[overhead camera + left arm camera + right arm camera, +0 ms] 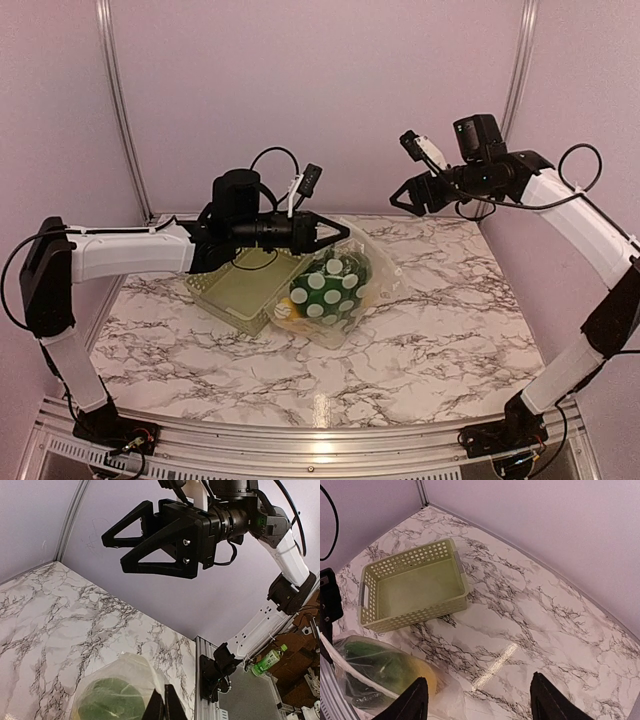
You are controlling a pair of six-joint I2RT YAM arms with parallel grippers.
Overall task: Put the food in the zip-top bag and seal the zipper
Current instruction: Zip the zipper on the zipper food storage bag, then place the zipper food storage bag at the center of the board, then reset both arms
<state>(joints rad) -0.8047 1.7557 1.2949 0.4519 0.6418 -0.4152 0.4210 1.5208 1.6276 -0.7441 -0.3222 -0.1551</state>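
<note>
Plastic zip-top bag [325, 295]: held green food [352, 267], centre of counter [450, 330]
Left gripper [340, 235]: I saw it pinching the bag's rim
Right gripper [398, 200]: stood open, empty

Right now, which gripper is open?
The right gripper, raised with jaws spread and empty; the left gripper is shut on the top edge of the zip-top bag.

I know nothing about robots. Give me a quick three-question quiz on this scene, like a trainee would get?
1. True or false: the pale green basket holds food.
2. Which is open: the left gripper or the right gripper?
3. The dark green food lies: A in the zip-top bag, B in the basket, C on the table.
Key: 1 false; 2 the right gripper; 3 A.
</note>
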